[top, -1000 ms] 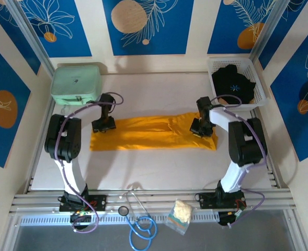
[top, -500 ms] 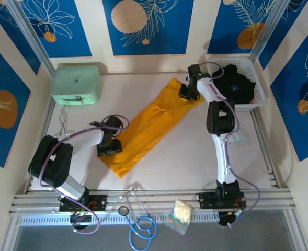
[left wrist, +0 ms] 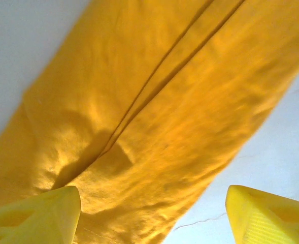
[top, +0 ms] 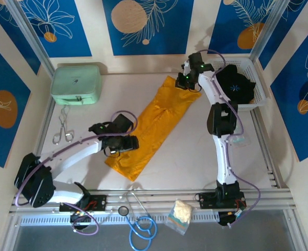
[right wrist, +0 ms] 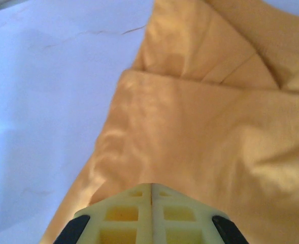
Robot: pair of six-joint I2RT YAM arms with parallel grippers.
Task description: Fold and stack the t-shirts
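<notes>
- The orange-yellow t-shirt [top: 154, 125] lies on the table [top: 195, 157] as a long folded strip. The strip runs diagonally from 7 o'clock to 1 o'clock in the top view.
- The left gripper [top: 123, 142] hovers over the 7 o'clock end of the strip, at its 9 o'clock edge. In the left wrist view, its 2 fingers [left wrist: 35, 213] stand wide apart above the cloth and grip nothing.
- The right gripper [top: 186, 82] is at the 1 o'clock end of the strip. In the right wrist view, its fingers [right wrist: 152, 213] are pressed together, and the cloth runs right up to the tips. The gripper pinches this end of the orange-yellow t-shirt.
- The black t-shirt [top: 236, 86], with a light-blue starburst print, lies bunched in the white basket [top: 261, 97]. The basket stands at the 2 o'clock corner of the table.
- A mint-green case [top: 76, 83] sits at the 10 o'clock corner.
</notes>
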